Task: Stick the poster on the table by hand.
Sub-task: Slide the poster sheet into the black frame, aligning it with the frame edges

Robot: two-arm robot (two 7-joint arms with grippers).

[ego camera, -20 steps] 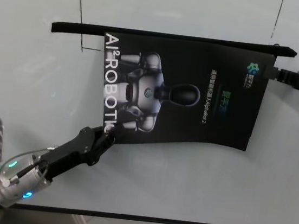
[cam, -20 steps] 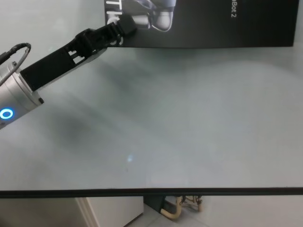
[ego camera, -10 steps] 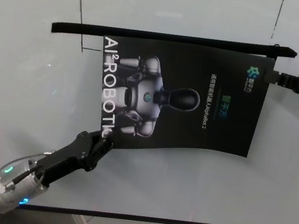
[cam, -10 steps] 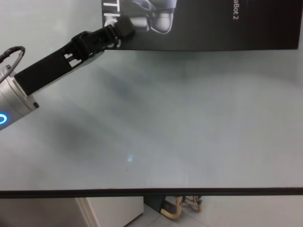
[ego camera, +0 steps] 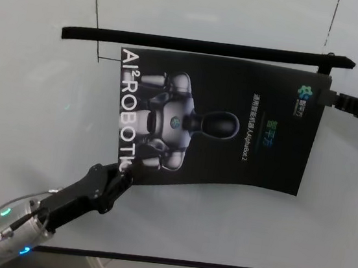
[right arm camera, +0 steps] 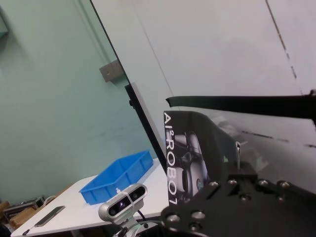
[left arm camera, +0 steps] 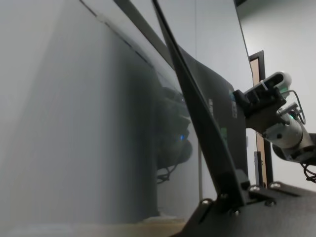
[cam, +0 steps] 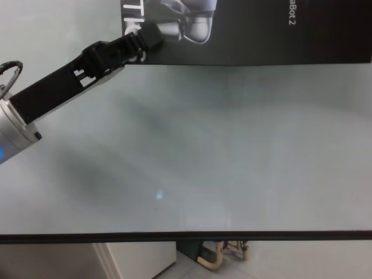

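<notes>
The poster (ego camera: 213, 122) is a black sheet with a silver robot and white "ROBOTIC" letters, held just above the pale table (ego camera: 219, 230). My left gripper (ego camera: 124, 174) is shut on its near left corner. My right gripper (ego camera: 329, 99) is shut on its far right corner. The chest view shows the poster's near edge (cam: 261, 35) and my left gripper (cam: 148, 36) on its corner. In the left wrist view the poster (left arm camera: 207, 113) is seen edge-on, lifted off the table. It also shows in the right wrist view (right arm camera: 192, 153).
A long black strip (ego camera: 203, 47) lies on the table just behind the poster's far edge. Thin dark seams run across the far part of the table. The table's dark front edge (cam: 186, 235) is close to me. A blue bin (right arm camera: 118, 175) stands on another table to one side.
Both grippers have drawn the poster a little toward me. Its far edge has moved clear of the black strip. My left arm has pulled back toward the table's front edge.
</notes>
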